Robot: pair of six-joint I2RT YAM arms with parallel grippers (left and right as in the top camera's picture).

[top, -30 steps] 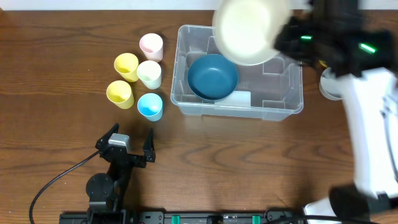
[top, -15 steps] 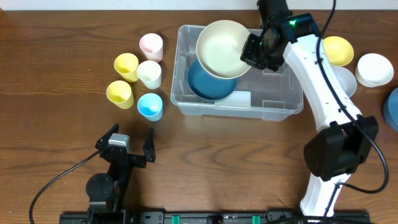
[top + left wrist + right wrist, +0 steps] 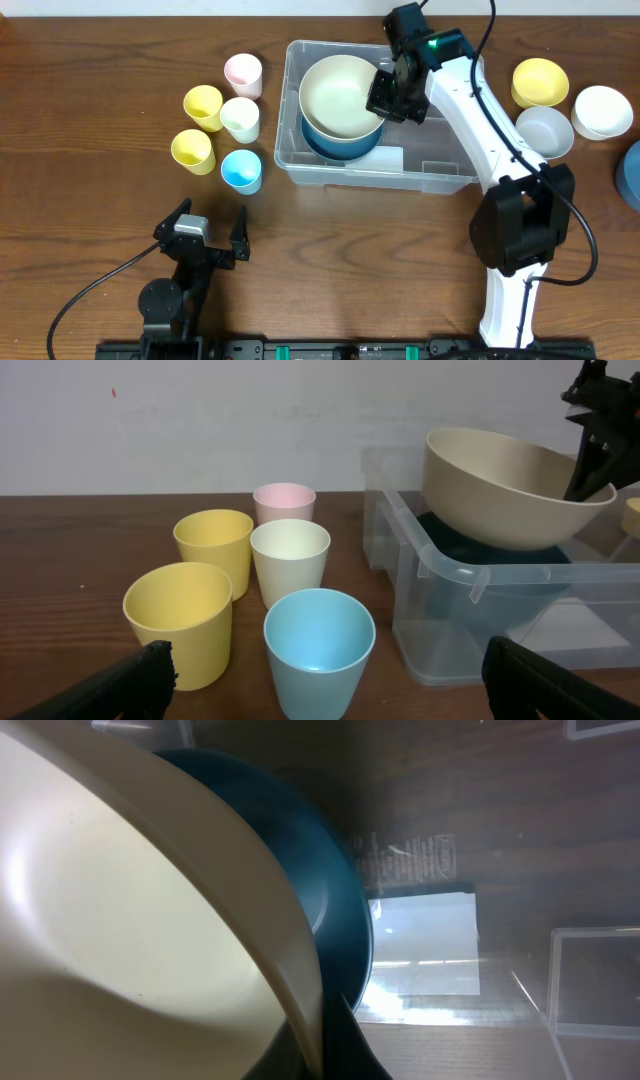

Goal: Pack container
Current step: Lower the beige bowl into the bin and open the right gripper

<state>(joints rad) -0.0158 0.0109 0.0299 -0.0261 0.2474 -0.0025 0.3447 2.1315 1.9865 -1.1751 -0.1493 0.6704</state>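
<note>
Wooden table, container near far edge

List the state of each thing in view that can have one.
container: open, no lid, blue bowl inside.
blue bowl: upright in the container.
cream bowl: tilted, held over the blue bowl.
right gripper: shut on the cream bowl's rim.
left gripper: open, empty.
five cups: upright, empty.
loose bowls: upright, empty.

Five cups clustered (two yellow) — yellow bowl, white bowl, grey bowl close together.
</note>
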